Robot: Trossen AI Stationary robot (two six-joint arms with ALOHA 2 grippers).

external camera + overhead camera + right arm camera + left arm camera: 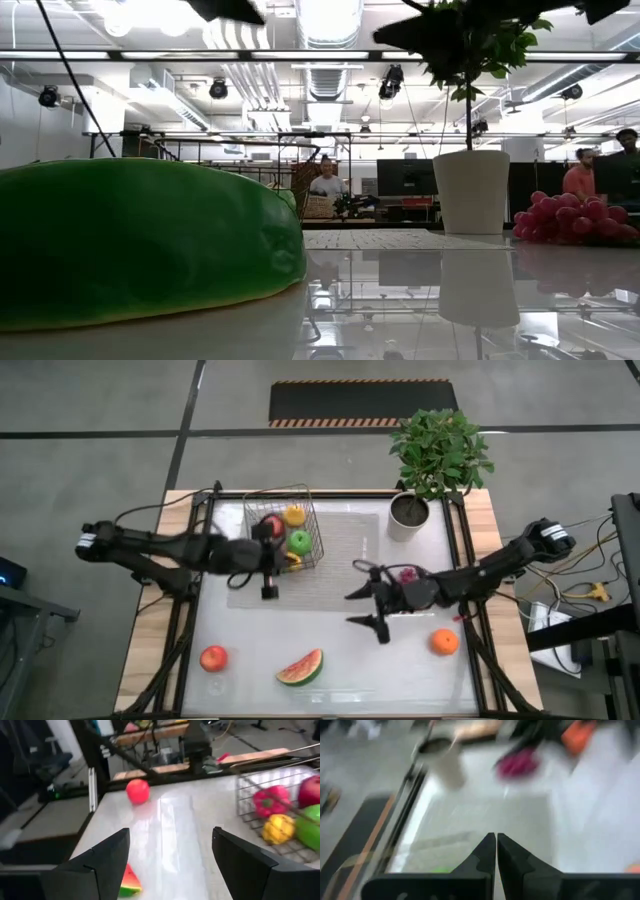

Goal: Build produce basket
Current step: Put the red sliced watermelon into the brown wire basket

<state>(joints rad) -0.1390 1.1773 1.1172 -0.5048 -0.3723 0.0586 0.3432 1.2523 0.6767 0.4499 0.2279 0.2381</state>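
Your basket sits on the far left part of the table, already holding a red apple, a yellow piece and a green apple. Four pieces are still out: the grapes just behind the right arm's wrist, the orange on the near right, the watermelon slice at the near middle, and a red fruit at the near left.

Your right gripper hangs over the middle of the table with its fingers spread wide and nothing between them — it points left, toward the basket. That is the relation to weigh: the slice lies nearer to you and a little left of those fingers, with its long axis running roughly left to right, so you would likely want to close across its short width. The orange lies to the right of the fingers, beside the forearm.

Your left gripper is moving high above the table by the basket, fingers pressed together and empty — the red fruit is its nearer piece.
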